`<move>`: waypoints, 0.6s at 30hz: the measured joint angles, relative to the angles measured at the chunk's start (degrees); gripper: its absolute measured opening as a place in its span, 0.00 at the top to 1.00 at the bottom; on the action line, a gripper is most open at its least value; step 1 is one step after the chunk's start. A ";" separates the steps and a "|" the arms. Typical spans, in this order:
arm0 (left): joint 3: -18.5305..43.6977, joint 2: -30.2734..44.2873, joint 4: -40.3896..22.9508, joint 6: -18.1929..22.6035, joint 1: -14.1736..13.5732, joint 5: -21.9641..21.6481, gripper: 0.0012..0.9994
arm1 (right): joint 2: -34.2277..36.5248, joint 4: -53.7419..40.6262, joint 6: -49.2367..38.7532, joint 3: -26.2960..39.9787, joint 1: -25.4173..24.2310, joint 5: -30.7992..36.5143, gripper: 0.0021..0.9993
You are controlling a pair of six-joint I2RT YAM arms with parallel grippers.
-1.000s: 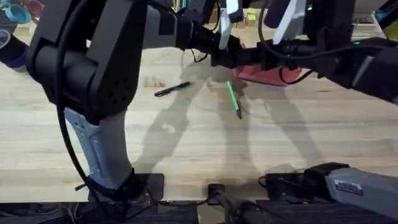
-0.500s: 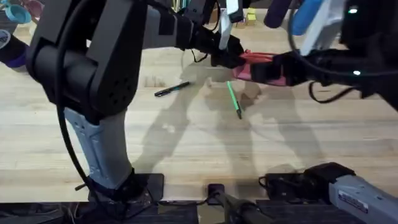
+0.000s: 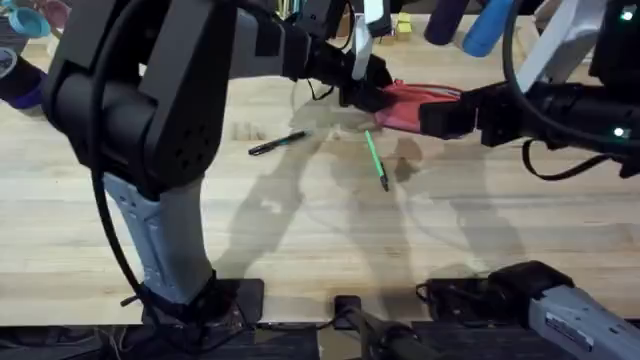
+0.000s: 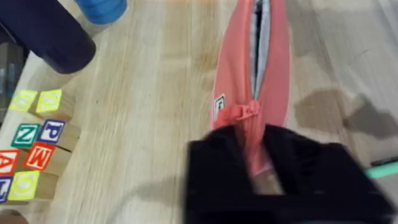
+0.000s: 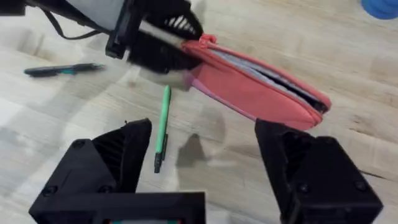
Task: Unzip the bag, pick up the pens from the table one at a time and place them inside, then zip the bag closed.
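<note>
Light-wood butcher-block table (image 3: 330, 240), plank seams visible, broad bare area toward the near edge.

Item: bag (image 3: 425, 104), coral-pink pouch, lying at the far middle of the table; in the left wrist view the zipper stands parted along most of its length, grey lining showing, pull tab close to the end nearest that arm's fingers.

Item: left gripper (image 3: 368, 92), fingers closed on the bag's end, pinning it.

Item: right gripper (image 3: 432, 120), fingers spread wide and holding nothing, hovering above the table just nearer than the bag.

Item: green pen (image 3: 376, 159), lying loose just in front of the bag, apart from it.

Item: black pen (image 3: 277, 143), loose, farther toward the left arm's side, well apart from the green one.

Step, judged: unzipping looks done or nearly so; first pen pickup is next. The move calls for the right gripper to descend over the green pen, fingers straddling its barrel across its length.

Clearance: open table around both pens; lettered blocks (image 4: 34, 140) and a blue cylinder (image 3: 490, 25) stand beyond the bag, away from the working path.
</note>
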 joint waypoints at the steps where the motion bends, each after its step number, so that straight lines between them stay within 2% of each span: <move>1: 0.00 0.00 -0.03 -0.19 0.00 -0.02 0.62 | 0.00 0.00 0.00 0.00 0.00 0.15 0.00; 3: 0.00 0.00 -0.05 -0.13 -0.04 -0.02 0.31 | -0.01 0.00 0.00 0.00 0.00 0.20 0.00; 5: 0.00 0.00 -0.06 -0.36 -0.04 -0.02 0.05 | -0.01 -0.03 0.00 0.00 0.00 0.27 0.00; 7: 0.00 0.00 -0.05 -0.35 -0.04 -0.02 0.01 | -0.02 0.00 0.00 0.00 0.00 0.37 0.00; 18: 0.00 -0.01 0.04 -0.55 0.09 0.22 0.01 | 0.38 -0.08 -0.01 0.42 0.00 0.64 0.00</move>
